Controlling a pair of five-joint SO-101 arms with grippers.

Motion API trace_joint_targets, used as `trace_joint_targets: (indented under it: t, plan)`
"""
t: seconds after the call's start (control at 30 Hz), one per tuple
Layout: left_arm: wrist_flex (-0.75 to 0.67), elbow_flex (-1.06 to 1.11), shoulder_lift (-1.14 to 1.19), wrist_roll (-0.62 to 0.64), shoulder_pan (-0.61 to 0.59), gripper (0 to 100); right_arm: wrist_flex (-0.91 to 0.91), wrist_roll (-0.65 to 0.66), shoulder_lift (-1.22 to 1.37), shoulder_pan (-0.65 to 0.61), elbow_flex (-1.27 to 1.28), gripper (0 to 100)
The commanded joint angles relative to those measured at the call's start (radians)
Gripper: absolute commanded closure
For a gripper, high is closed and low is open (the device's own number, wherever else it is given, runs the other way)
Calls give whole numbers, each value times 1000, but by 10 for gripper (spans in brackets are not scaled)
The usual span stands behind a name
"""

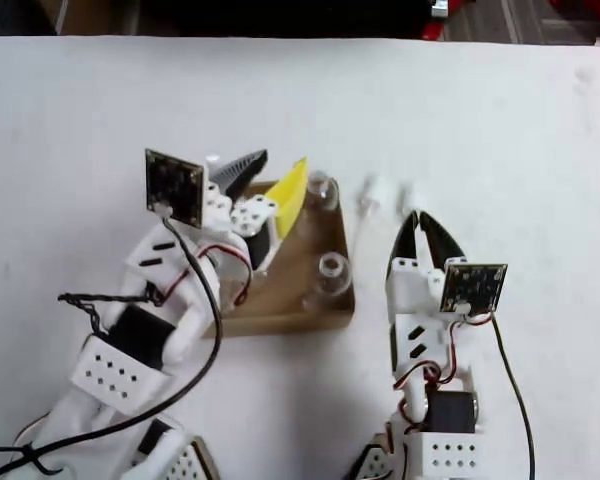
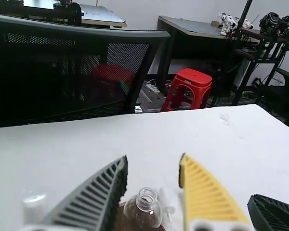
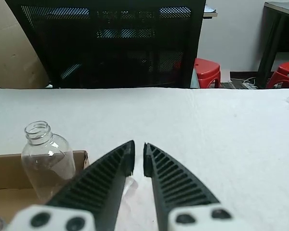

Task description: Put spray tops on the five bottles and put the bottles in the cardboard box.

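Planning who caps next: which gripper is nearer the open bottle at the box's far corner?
Left. The left gripper hangs open at that bottle, seen between its fingers. The right gripper sits shut over the table, outside the cardboard box.

left gripper (image 2: 152, 161): held with the tips spread wide apart
right gripper (image 3: 138, 147): tips held almost together, just a sliver between

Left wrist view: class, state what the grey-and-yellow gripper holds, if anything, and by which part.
Nothing is held. The left gripper is open, its fingers apart either side of an uncapped clear plastic bottle in the brown cardboard box.
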Motion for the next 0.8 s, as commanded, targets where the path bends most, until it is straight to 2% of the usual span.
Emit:
trace_joint_targets:
  t: [0.0, 0.1, 0.17, 0.33, 0.4, 0.53, 0.77]
  plan:
    - [14, -68, -1, 18, -13, 834, 1, -2, -8, 1, 9, 980]
    - [15, -75, -1, 25, -53, 834, 1, -2, -8, 1, 9, 980]
    - [89, -120, -8, 43, -81, 834, 1, -2, -8, 1, 9, 980]
    - [600, -427, -56, 106, -101, 831, 1, -2, -8, 1, 9, 980]
    - [710, -509, -61, 106, -110, 831, 1, -2, -8, 1, 9, 980]
    - [753, -525, -65, 106, -197, 831, 1, -2, -8, 1, 9, 980]
    - [763, -394, -65, 106, -443, 831, 1, -2, -8, 1, 9, 980]
